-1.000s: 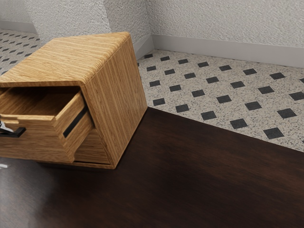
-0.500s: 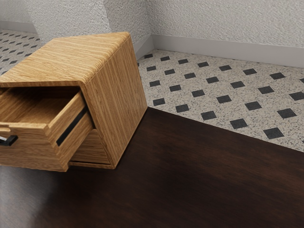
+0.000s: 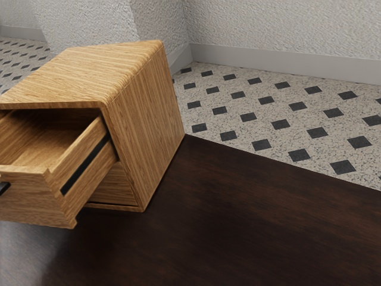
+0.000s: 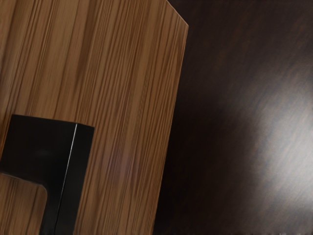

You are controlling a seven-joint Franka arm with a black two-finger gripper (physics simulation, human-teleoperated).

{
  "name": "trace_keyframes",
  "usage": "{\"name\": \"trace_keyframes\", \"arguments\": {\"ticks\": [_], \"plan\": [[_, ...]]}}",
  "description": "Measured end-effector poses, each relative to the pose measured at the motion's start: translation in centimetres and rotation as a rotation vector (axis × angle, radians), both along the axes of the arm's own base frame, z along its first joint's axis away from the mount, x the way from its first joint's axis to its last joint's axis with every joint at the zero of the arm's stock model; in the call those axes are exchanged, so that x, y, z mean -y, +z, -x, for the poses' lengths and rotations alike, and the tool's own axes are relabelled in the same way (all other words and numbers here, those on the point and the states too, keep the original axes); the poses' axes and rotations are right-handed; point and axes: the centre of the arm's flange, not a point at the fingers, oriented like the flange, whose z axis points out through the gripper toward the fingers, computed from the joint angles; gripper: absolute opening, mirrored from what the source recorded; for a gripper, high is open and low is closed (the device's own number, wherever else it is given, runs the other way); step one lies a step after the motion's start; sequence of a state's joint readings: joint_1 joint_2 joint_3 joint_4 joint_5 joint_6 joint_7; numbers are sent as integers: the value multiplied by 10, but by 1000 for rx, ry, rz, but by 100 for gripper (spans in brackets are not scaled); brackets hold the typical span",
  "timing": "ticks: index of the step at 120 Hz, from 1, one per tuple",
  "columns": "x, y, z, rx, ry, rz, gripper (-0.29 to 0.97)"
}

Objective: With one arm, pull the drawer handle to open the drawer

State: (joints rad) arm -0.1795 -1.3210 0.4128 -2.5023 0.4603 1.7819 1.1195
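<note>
A wooden cabinet [image 3: 113, 89] stands on the dark floor at the exterior view's left. Its upper drawer [image 3: 53, 173] is pulled well out toward the exterior view's lower left, and its inside looks bare. Just the tip of the black drawer handle [image 3: 3, 188] peeks in at the exterior view's left edge. In the wrist view the wood-grain drawer front [image 4: 98, 88] is very close to my hand, with the black handle [image 4: 46, 166] standing off it right under the camera.
The dark wooden floor [image 3: 238, 226] spreads in front of the cabinet and toward the exterior view's right. Beyond it lies speckled tile [image 3: 286, 113] with black diamonds, ending at a white textured wall [image 3: 280, 24]. A dark runner slot [image 3: 83, 167] runs along the drawer's side.
The drawer has slid farther out of the cabinet toward the exterior view's lower left. Its handle, with the bit of gripper seen on it a second ago, has moved to the picture's edge.
</note>
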Motion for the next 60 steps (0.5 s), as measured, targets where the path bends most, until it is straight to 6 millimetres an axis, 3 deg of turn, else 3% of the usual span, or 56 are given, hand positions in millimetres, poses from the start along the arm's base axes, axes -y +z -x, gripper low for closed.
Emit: {"name": "trace_keyframes", "arguments": {"ticks": [60], "plan": [[15,11,13,6,9,-31,67]]}}
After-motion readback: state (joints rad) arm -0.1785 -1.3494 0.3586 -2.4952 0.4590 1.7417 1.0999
